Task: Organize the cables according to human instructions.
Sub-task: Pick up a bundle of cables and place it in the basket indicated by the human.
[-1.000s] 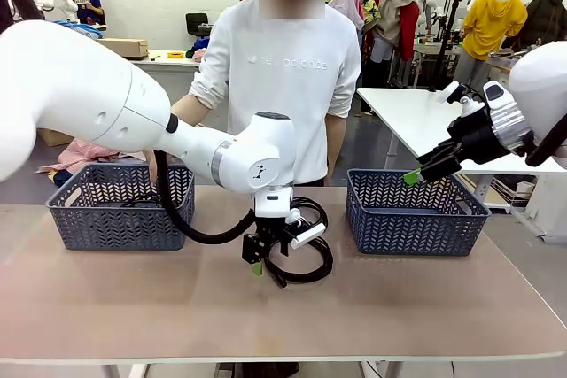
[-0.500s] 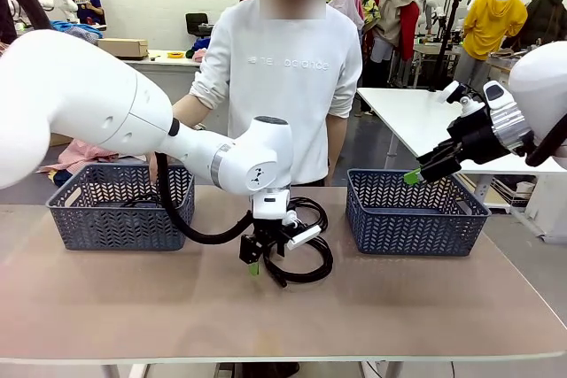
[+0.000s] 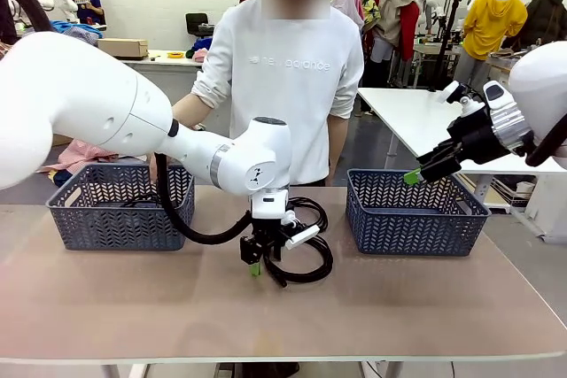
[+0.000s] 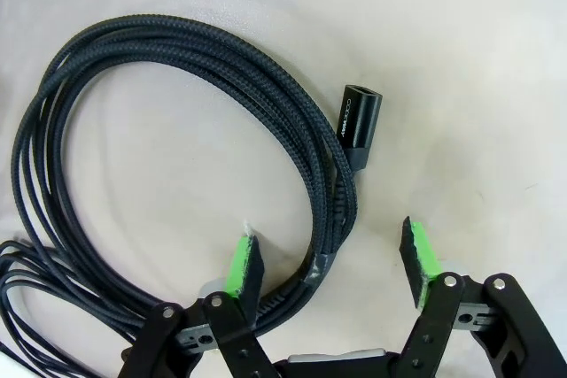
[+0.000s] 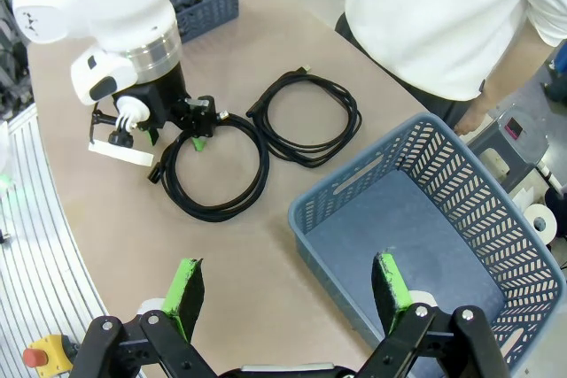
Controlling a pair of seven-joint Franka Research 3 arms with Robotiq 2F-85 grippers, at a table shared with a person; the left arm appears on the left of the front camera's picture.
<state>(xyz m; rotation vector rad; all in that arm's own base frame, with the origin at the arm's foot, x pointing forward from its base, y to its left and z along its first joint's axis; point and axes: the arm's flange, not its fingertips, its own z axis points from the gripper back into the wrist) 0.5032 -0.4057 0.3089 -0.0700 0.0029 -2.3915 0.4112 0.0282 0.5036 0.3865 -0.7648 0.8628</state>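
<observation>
Two coiled black cables lie mid-table in front of the person (image 3: 292,77) in the white sweatshirt. My left gripper (image 3: 254,263) is down on the near coil (image 3: 319,273). In the left wrist view, my left gripper (image 4: 330,258) is open, its green pads (image 4: 241,265) on either side of the braided cable bundle (image 4: 330,214), with the black plug (image 4: 361,119) just beyond. The far coil (image 3: 310,210) lies behind it, untouched. My right gripper (image 3: 412,177) hangs open and empty above the right basket (image 3: 412,219). From above, my right gripper (image 5: 288,285) overlooks the near coil (image 5: 213,212) and the far coil (image 5: 353,121).
A blue-grey basket (image 3: 106,219) at the left holds something dark, likely a cable (image 3: 142,202). The right basket (image 5: 425,219) shows a bare floor. The left arm's thick black hose (image 3: 190,232) loops over the table beside the coils. The person stands close to the far edge.
The left arm has shifted very slightly to the left over the near coil. The right arm, the cables and the person stay as they were.
</observation>
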